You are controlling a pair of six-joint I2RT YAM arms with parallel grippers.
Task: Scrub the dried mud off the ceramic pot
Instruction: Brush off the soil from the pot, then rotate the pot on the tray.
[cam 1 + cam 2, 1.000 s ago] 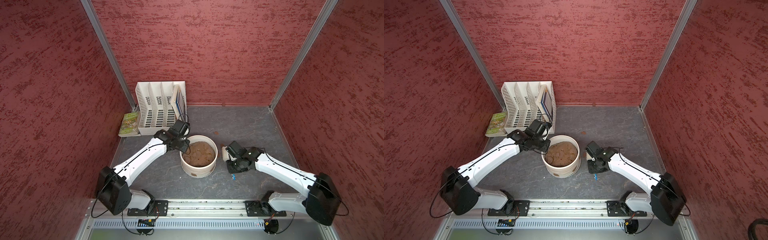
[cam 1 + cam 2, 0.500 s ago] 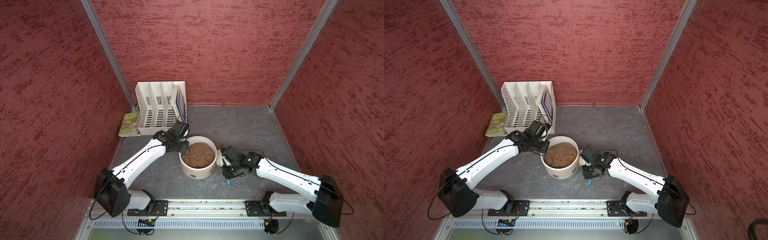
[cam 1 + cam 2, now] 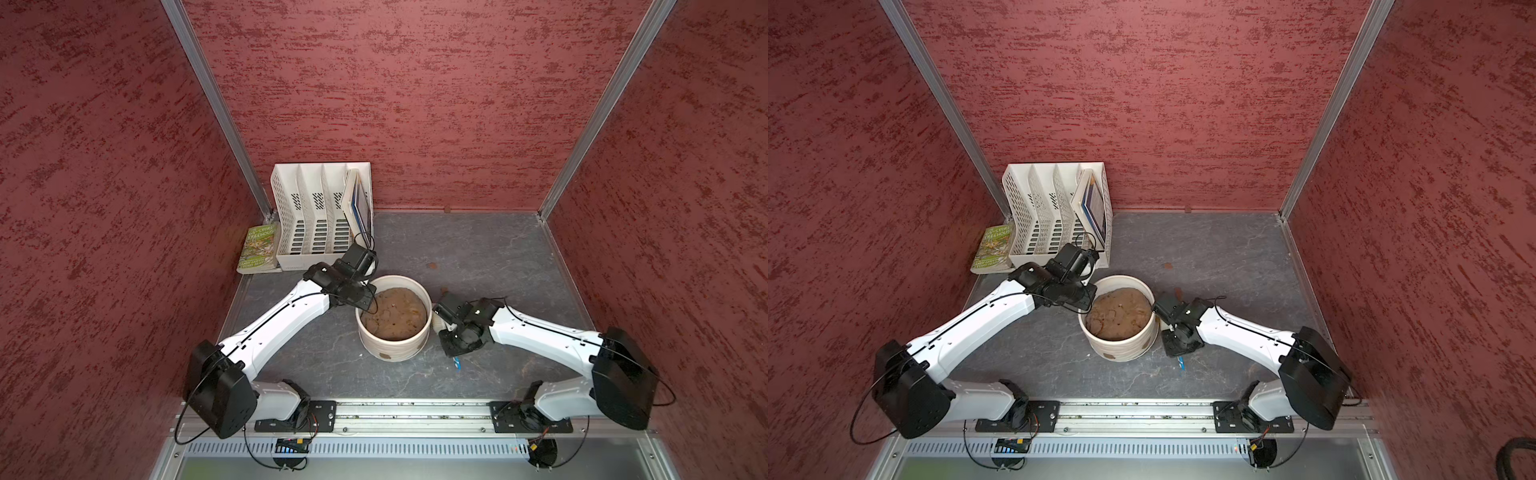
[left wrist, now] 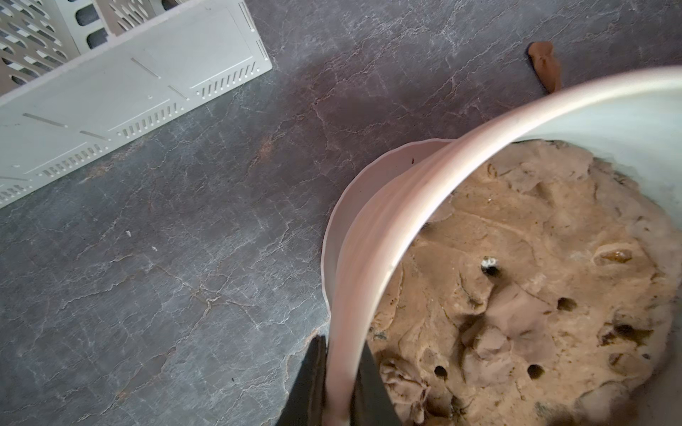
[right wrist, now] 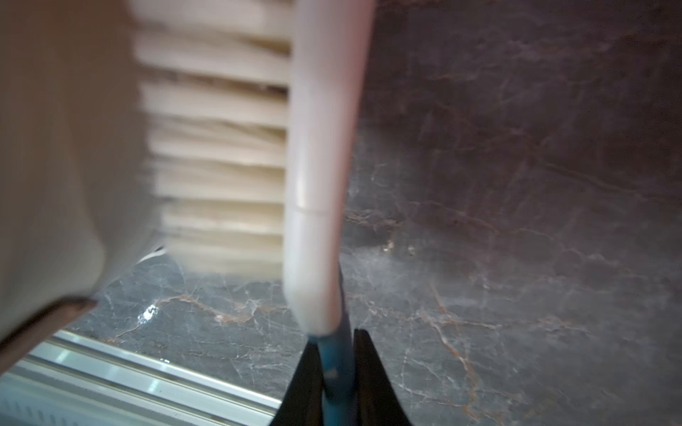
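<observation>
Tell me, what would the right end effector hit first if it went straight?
Most likely the grey table beside the ceramic pot. The right end effector, shut on the brush, seems aimed downward at it.

One pot, one brush, one organiser, one green book, two claws.

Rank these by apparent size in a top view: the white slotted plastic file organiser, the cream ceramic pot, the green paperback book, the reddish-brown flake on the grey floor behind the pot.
Largest to smallest:
1. white slotted plastic file organiser
2. cream ceramic pot
3. green paperback book
4. reddish-brown flake
</observation>
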